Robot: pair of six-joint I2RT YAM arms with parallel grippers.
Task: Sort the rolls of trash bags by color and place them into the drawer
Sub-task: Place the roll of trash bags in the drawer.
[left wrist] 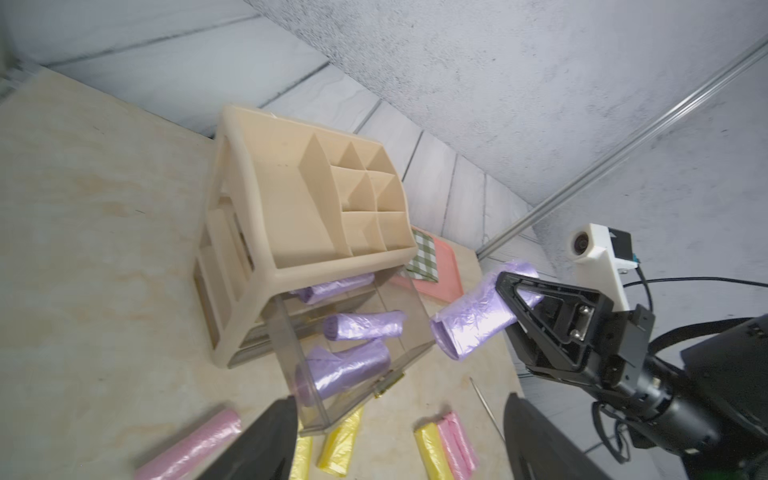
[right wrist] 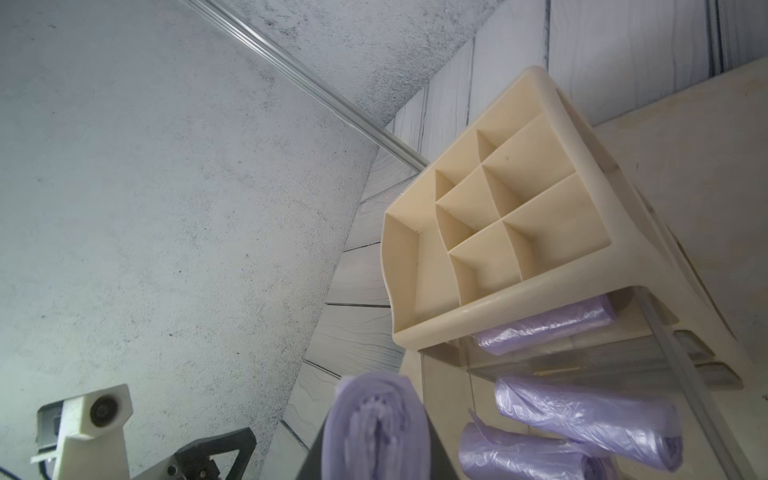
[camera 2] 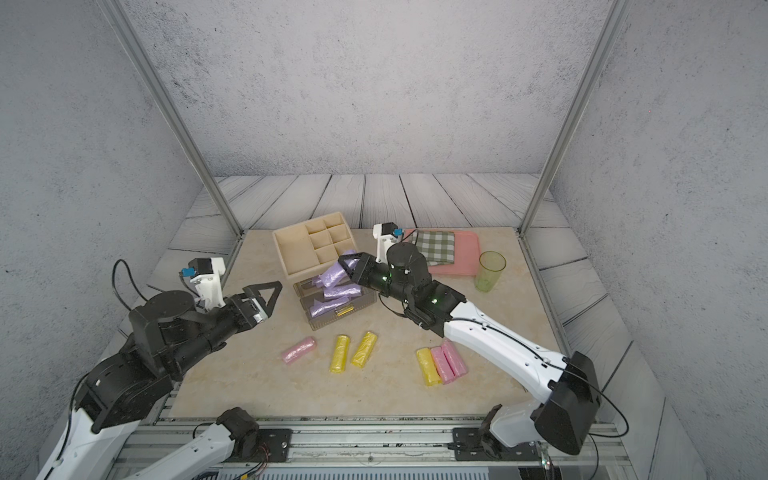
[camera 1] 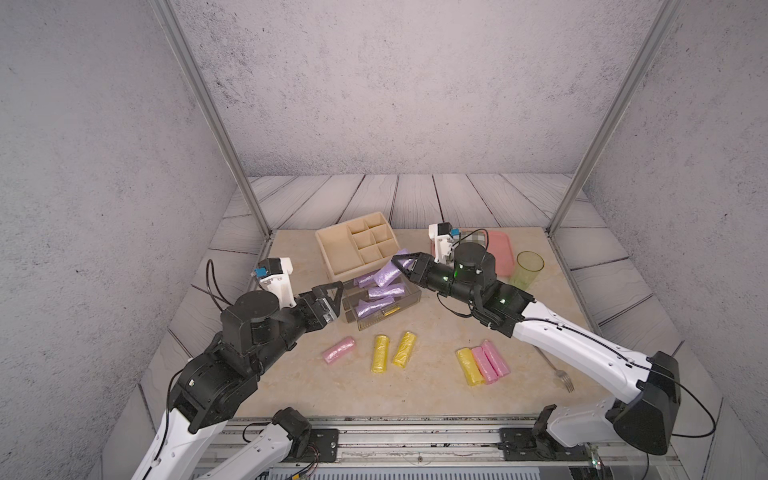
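Right claw point(camera 1: 402, 263), clamped on a tilted purple roll point(camera 1: 388, 274) over the far right side of the open drawer point(camera 1: 374, 321), should level it alongside the three stored rolls point(camera 1: 386, 292) before releasing; left claw point(camera 1: 338, 299) stands wide.

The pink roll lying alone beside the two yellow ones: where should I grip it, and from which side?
Grip the pink roll at its middle, from straight above, closing across its width. It lies flat on the table with both long sides free; the nearest yellow roll lies apart from it.
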